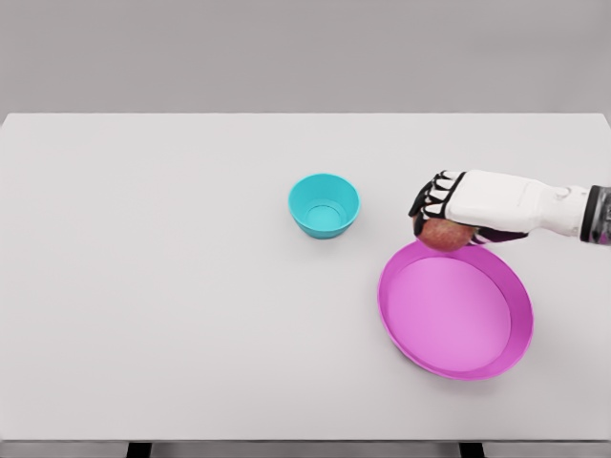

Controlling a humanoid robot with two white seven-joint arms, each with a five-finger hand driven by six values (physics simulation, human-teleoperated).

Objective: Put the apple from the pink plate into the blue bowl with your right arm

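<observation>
Fingers (431, 202) curled around apple (445, 235) above pink plate (520, 324) rim, blue bowl (324, 205) near, white table (153, 286), grey wall (286, 48)

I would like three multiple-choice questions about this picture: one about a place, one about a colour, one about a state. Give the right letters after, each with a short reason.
1. Where is the blue bowl relative to the pink plate?
A. Up and to the left of it
B. On top of it
C. To the right of it

2. What colour is the table?
A. Black
B. White
C. Green

3. What is the right robot hand doing?
A. Lying flat and holding nothing
B. Resting inside the bowl
C. Closed around the apple

Answers:
1 A, the bowl stands apart from the plate, further from the camera and to the left.
2 B, the surface is plain white.
3 C, the fingers curl over the apple at the plate's far rim.
</observation>
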